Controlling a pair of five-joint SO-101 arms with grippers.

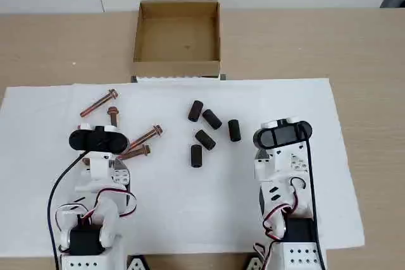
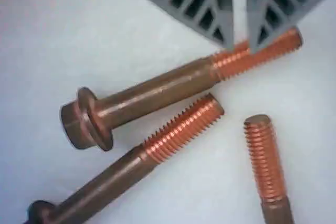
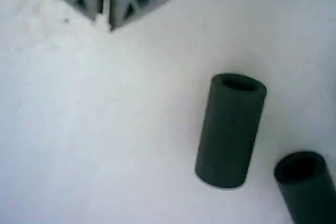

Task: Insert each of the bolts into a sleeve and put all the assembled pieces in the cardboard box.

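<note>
From above: wooden worktop [image 1: 50, 42], with a white sheet [image 1: 190, 207] spread over its near part. Cardboard box [image 1: 177, 67] just past the sheet's far edge, open-topped. Copper-coloured bolts [image 1: 98, 104] scattered loose on the sheet, ahead of and beside the left arm [image 1: 98, 175], none inside a sleeve. Five black sleeves [image 1: 205, 139] in a loose cluster near the middle of the sheet, between the two arms and apart from the bolts. Right arm [image 1: 283, 175] on the other side of that cluster, near its outermost sleeve.

From the left wrist: left claw [image 2: 240, 43] closed to a thin slit between its grey ribbed fingers [image 2: 205, 3], gripping nothing. Tips right over the threaded end of a flanged bolt [image 2: 152, 95] lying flat on the sheet; touching it or just above it, impossible to tell. Second bolt [image 2: 157, 148] alongside and roughly parallel, its threaded tip near the first one's shank. Third bolt [image 2: 265, 161] off to one side, at an angle to the other two, touching neither.

From the right wrist: right claw [image 3: 105, 22] likewise closed, only a narrow gap between the fingers, nothing held. Bare sheet under the tips. Near sleeve [image 3: 229, 129] lying on its side, well apart from the claw, open end in view. Other sleeve [image 3: 304, 182] just beside it at the frame's corner, partly cut off, not touching it.
</note>
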